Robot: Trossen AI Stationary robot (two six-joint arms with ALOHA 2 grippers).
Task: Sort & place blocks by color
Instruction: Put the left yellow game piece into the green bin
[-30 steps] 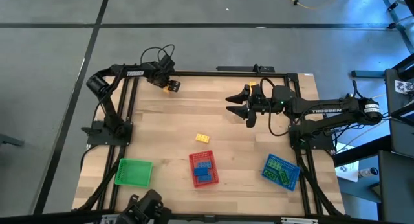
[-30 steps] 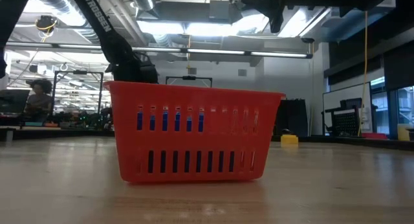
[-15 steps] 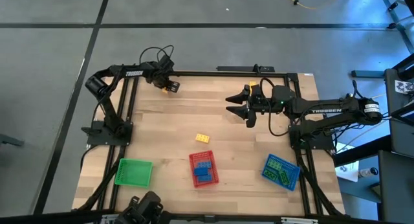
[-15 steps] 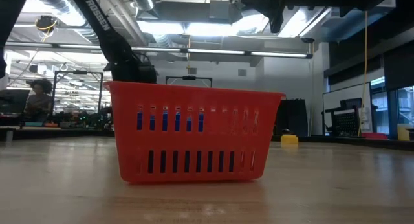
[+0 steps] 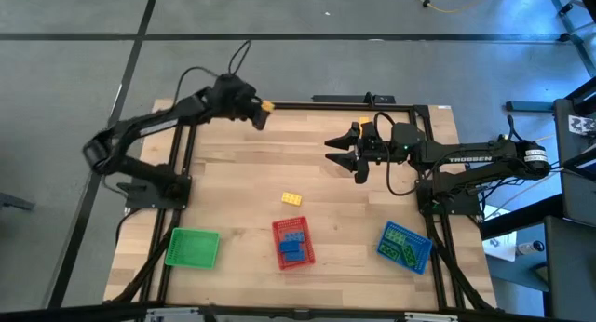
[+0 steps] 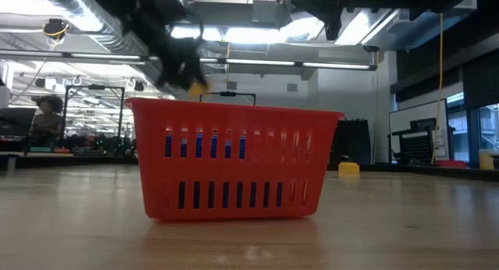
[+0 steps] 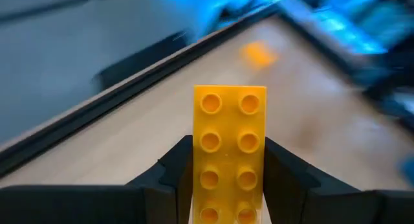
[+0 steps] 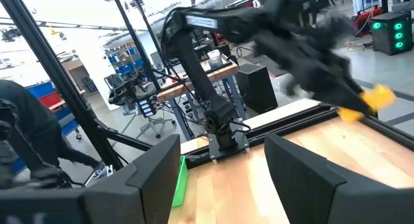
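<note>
Two arms over the bench [image 5: 233, 173] in the overhead view. Left jaws [image 5: 261, 109] raised by the far edge, pinching a yellow block [image 5: 266, 106]. Right jaws [image 5: 346, 152] spread wide and empty, hanging over the bench's far right part. Second yellow block [image 5: 292, 199] lying loose, nearer the trays than either set of jaws. Green tray [image 5: 193, 248], red tray [image 5: 292, 243] with blue blocks [image 5: 293, 245] inside, blue tray [image 5: 406, 245] with green blocks [image 5: 402, 246] inside, all along the near edge.

At bench level: red tray filling the middle, blue blocks showing through its slots, a small yellow block [image 6: 348, 168] beyond it on the right; left arm blurred above, something yellow at its tip.

From the left wrist: yellow block clamped upright between the two dark fingers [image 7: 169, 169], studs facing the camera, bench well below.

From the right wrist: both fingers apart, nothing between them; other arm ahead, yellow block at its tip.

Step in hand, by judgement: carrying a yellow block. Next: swing across to the right jaws, let them close on the block, then release.
</note>
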